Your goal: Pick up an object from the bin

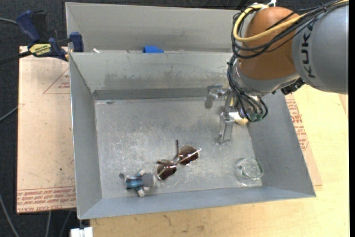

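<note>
My gripper (pixel 217 119) hangs over the right middle of the bin floor, its two metal fingers apart and nothing between them. A pair of brown-lensed sunglasses (pixel 177 161) lies on the floor below and to the left of the fingers, apart from them. A small clear round piece (pixel 248 169), like a glass lid or cup, rests near the front right corner, just below the gripper's lower finger (pixel 224 131).
A small blue and grey toy-like thing (pixel 138 181) lies near the front left of the floor. The arm with its orange cover and cables reaches in over the bin's right wall. The bin's walls slope steeply inward.
</note>
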Motion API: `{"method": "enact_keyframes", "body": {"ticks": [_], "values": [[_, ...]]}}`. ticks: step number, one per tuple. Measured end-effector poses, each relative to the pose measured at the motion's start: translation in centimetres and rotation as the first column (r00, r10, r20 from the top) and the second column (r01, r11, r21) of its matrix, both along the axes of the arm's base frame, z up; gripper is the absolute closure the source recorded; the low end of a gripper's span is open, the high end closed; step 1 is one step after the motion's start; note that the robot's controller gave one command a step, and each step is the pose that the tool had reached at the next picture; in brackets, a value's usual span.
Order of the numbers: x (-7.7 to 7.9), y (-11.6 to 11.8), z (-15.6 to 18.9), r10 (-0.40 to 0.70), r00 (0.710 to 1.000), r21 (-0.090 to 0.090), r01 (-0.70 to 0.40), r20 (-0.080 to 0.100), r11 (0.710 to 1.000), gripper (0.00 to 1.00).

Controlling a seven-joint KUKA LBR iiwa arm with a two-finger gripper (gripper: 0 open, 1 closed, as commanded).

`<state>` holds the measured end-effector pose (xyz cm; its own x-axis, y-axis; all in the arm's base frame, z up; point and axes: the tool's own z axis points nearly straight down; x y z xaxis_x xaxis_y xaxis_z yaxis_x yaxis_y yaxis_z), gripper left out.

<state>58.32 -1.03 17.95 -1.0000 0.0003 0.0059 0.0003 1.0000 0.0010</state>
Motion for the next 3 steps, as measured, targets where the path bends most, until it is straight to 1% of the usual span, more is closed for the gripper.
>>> {"method": "enact_keyframes", "body": {"ticks": [1, 2, 3], "values": [[0.1, 0.0, 0.5, 0.0, 1.0, 0.0, 0.0, 0.007, 1.0, 0.0], [0.6, 0.0, -4.7, -0.011, 1.0, 0.001, 0.011, 0.015, 1.0, 0.0], [-0.8, 1.7, -9.2, 0.083, 0.997, -0.001, -0.083, 0.007, 0.997, 0.0]]}}
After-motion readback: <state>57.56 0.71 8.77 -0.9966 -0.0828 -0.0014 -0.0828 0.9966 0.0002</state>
